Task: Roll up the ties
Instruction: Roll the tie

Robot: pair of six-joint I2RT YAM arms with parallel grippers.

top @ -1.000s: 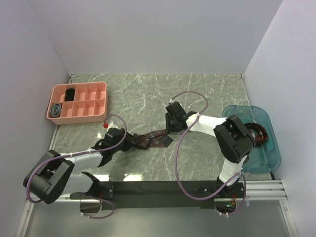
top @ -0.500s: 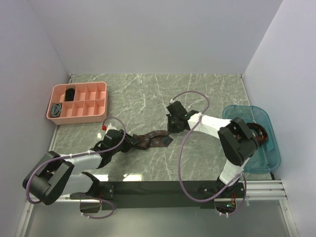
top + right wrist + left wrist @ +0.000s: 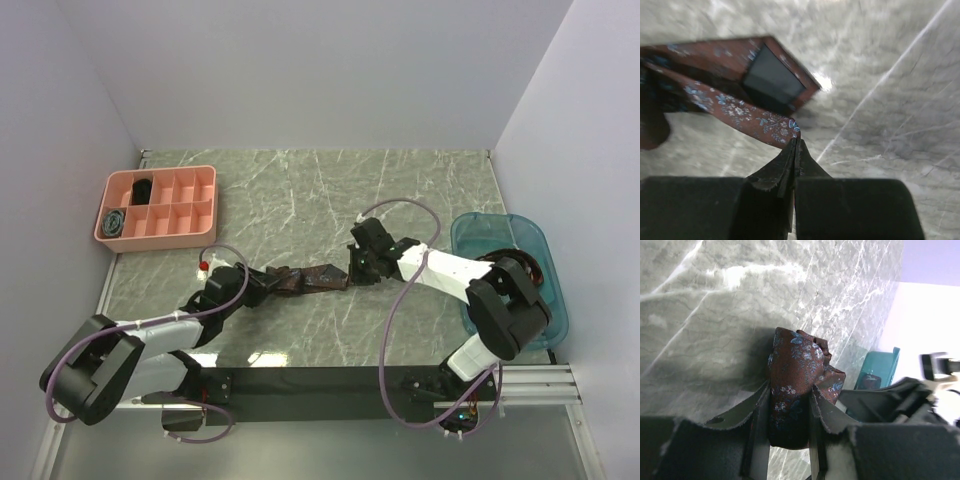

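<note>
The maroon patterned tie [image 3: 305, 280] lies stretched on the desk [image 3: 300, 200], bunched end clenched in the left fingers [image 3: 756, 412]; the right fingers [image 3: 782, 170], clenched at its far edge, seem to catch little cloth and could slip under tension.

You have a brown-red tie [image 3: 305, 280] with small blue flowers lying as a long strip on the desk [image 3: 300, 200]. Its left end is bunched up and squeezed in the left end effector [image 3: 790, 400]. Its pointed right end is flipped over, showing dark lining, and the closed right end effector [image 3: 796, 145] touches its edge. A black coil [image 3: 143, 189] and a grey-blue coil [image 3: 116, 222] sit in the pink tray [image 3: 205, 205].
</note>
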